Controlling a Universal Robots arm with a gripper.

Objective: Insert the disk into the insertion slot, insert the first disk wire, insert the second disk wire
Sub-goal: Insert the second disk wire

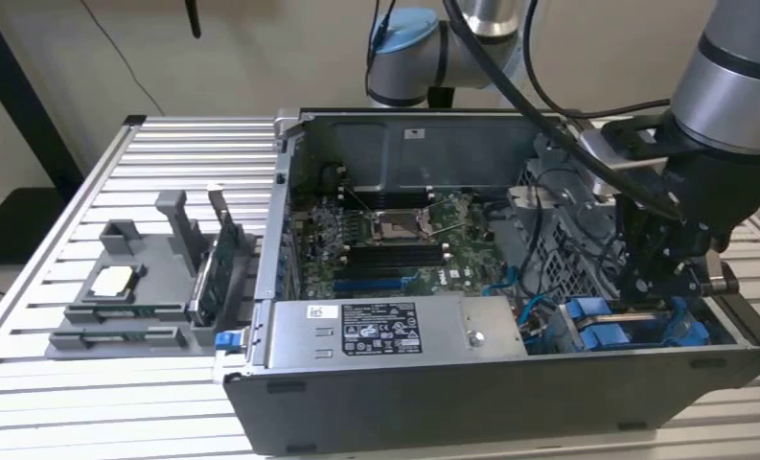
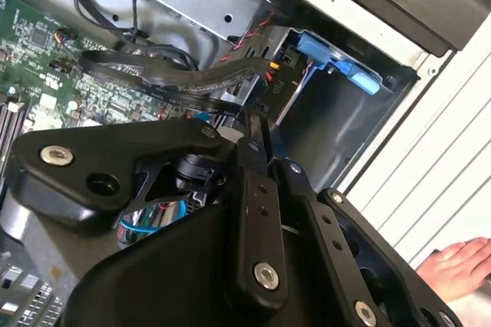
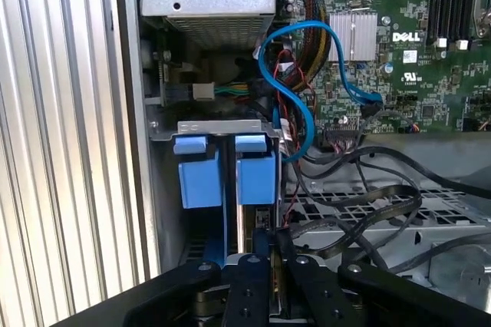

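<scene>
The black metal pincer [image 3: 265,246] is down inside the corner of the open dark grey computer case [image 1: 482,402] at the exterior view's right. Its two fingers [image 3: 257,265] are drawn close together, and in both wrist views a thin upright edge sits between them; what that edge belongs to I cannot tell, so whether the pincer is clenched on something or merely narrowed is unclear.

Directly ahead of the fingertips in the first wrist view is the rectangular dark grey metal drive bay with bright blue plastic rails [image 3: 222,181], the insertion slot. Two blue tabs stand side by side at its mouth under a grey metal lip, and a vertical silver strip runs down between them toward the pincer. In the exterior view the same blue parts [image 1: 610,321] show just below the pincer [image 1: 642,292]. Whether the flat silver-grey disk lies in the bay cannot be made out.

Beside the bay a bright blue looped data cable [image 3: 295,74] curves over the green motherboard [image 3: 414,43], and flat black cables [image 3: 368,204] cross a perforated metal panel. A silver box-shaped power supply with a printed label [image 1: 380,331] sits along the case's near edge.

Outside the case, on the slatted aluminium desk [image 1: 111,393], a grey plastic tray with upright holders [image 1: 137,287] lies toward the exterior view's left. A person's hand [image 2: 460,265] rests on the desk in the second wrist view.
</scene>
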